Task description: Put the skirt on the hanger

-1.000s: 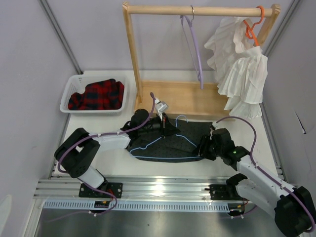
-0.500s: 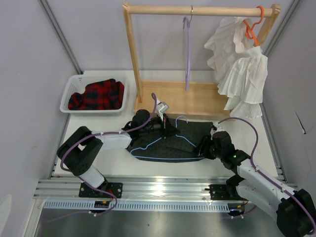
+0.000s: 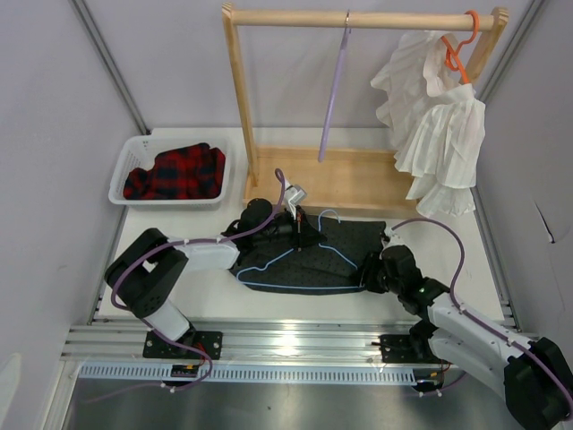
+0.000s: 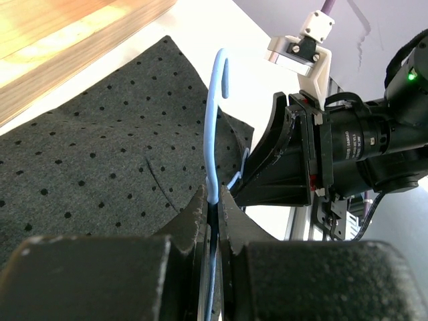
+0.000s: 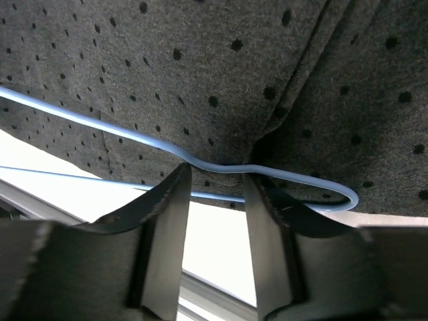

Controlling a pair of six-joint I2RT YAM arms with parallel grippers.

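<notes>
The dark dotted skirt lies flat on the table, with the pale blue hanger held up over it. My left gripper is shut on the hanger's neck just below the hook, over the skirt. My right gripper is open at the skirt's right edge; its fingers straddle the hanger's right end and the skirt's hem, without clamping them.
A white basket holds a red-and-black plaid garment at the back left. A wooden rack stands behind, with a lavender hanger and a white pleated garment on an orange hanger.
The lavender hanger on the rack has swung and turned edge-on. My right gripper has shifted slightly along the skirt's right edge. My left gripper keeps its hold.
</notes>
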